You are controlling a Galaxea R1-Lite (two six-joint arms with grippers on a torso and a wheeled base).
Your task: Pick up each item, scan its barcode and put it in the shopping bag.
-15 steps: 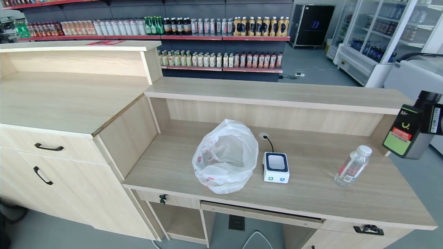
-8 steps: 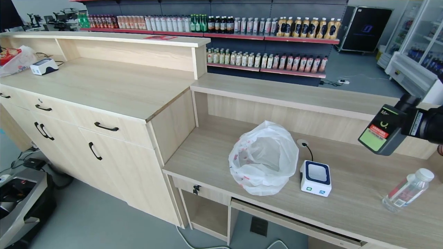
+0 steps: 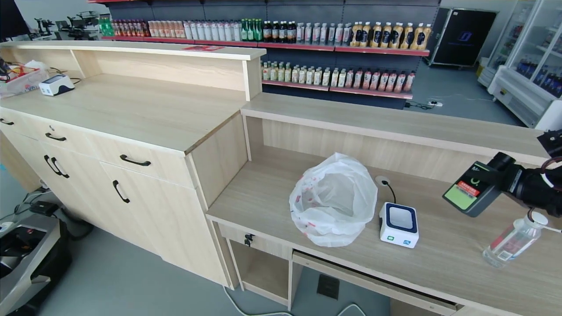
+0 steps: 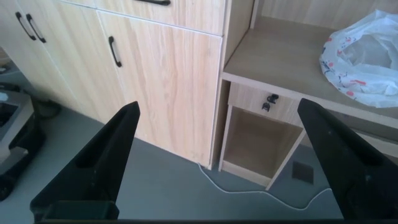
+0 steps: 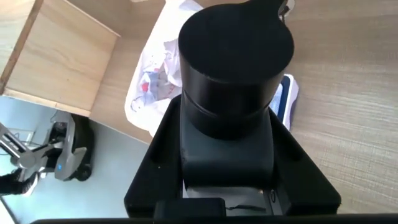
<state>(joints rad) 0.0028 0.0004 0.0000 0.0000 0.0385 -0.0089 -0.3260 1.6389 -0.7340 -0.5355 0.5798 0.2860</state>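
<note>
right gripper (image 3: 509, 177) clenched on a dark green-labelled bottle (image 3: 472, 195), held above the counter (image 3: 439, 267) near the scanner (image 3: 398, 224), judged unscanned. water bottle (image 3: 511, 241) untouched on the counter. shopping bag (image 3: 333, 199) appears empty. left gripper (image 4: 221, 165) released.

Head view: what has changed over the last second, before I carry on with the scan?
Early on the camera swung left, so the whole scene shifted. Since then the right gripper, holding the dark bottle, has carried it lower and a little left, toward the counter. The shopping bag, scanner and clear water bottle stayed put.
</note>
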